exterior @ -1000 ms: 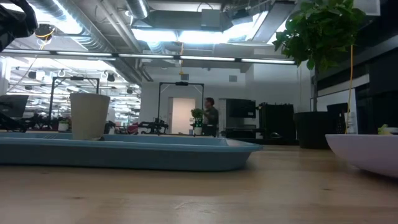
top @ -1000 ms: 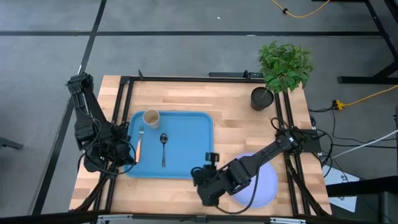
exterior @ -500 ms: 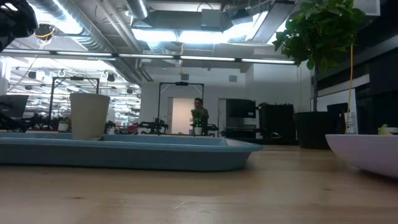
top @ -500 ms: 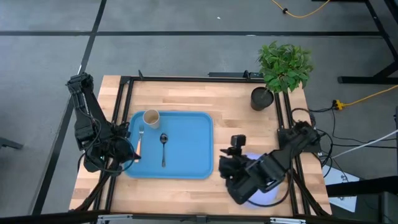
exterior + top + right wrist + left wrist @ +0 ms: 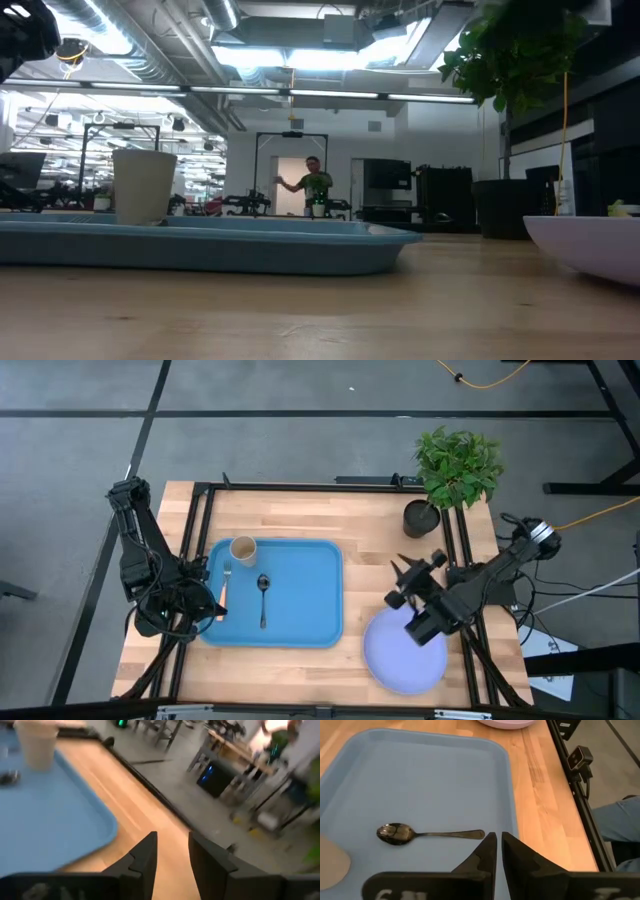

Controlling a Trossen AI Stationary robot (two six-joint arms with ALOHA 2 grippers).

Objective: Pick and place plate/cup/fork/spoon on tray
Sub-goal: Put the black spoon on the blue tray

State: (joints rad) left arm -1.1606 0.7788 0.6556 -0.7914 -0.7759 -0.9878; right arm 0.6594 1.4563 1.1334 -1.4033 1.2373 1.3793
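The blue tray [image 5: 300, 592] lies on the table's left half. On it the tan cup [image 5: 243, 549] stands upright at the far left corner. The orange-handled fork [image 5: 225, 590] and the dark spoon [image 5: 263, 598] lie flat on it. The lavender plate [image 5: 404, 652] rests on the wood to the right of the tray, near the front edge. My left gripper [image 5: 498, 851] is shut and empty over the tray's left edge [image 5: 207, 605]. My right gripper [image 5: 402, 582] is open and empty, raised above the wood between the tray and the plate's far side.
A black pot with a green plant [image 5: 421, 517] stands at the far right corner. Black frame rails [image 5: 455, 560] run along the table's left and right sides. Bare wood lies between the tray and the pot. A person [image 5: 315, 188] stands far back in the room.
My right gripper has swung from beside the tray's near right corner toward the table's right and far side, turning as it went, and has uncovered the plate. The plate, tray, cup, fork and spoon have stayed in place.
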